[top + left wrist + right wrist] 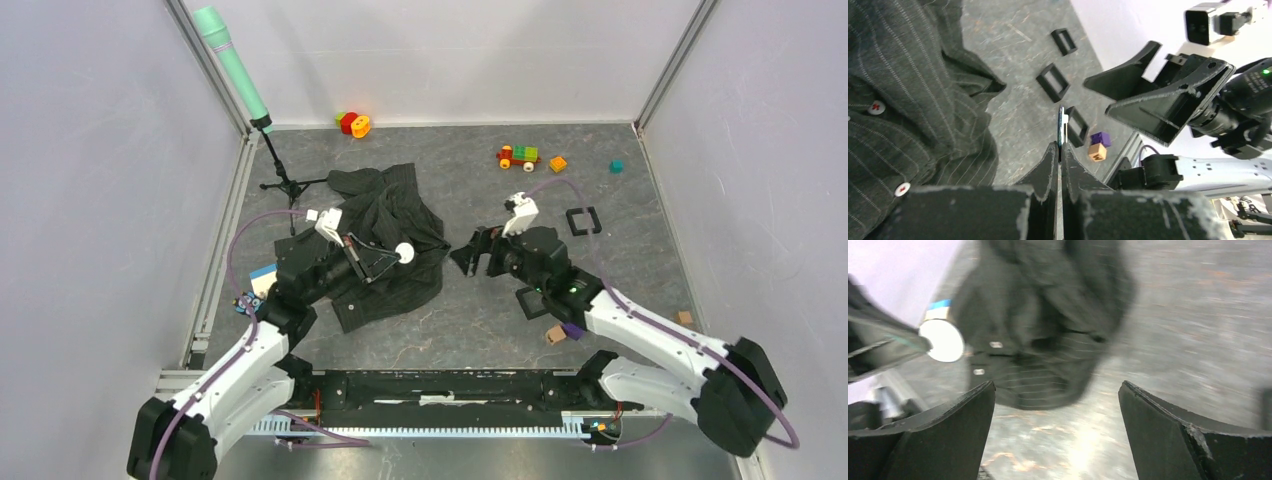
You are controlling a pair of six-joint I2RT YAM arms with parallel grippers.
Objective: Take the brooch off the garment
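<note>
The garment [395, 215] is a dark pinstriped shirt crumpled on the grey table, left of centre; it also shows in the left wrist view [908, 100] and, blurred, in the right wrist view [1048, 315]. My left gripper [393, 256] is shut on the brooch [404, 253], a small thin disc held above the shirt's right edge. The disc shows a white face in the right wrist view [941, 340] and appears edge-on, dark with a pale rim, in the left wrist view [1061, 125]. My right gripper [472, 256] is open and empty just right of the shirt, facing the left one.
Black square frames [583, 220] lie on the right, one [533, 301] under the right arm. Wooden and purple cubes [562, 332] sit near it. Toy blocks [520, 156], a teal cube [616, 166] and red-orange rings [353, 124] lie at the back. A teal microphone stand [262, 125] stands at the back left.
</note>
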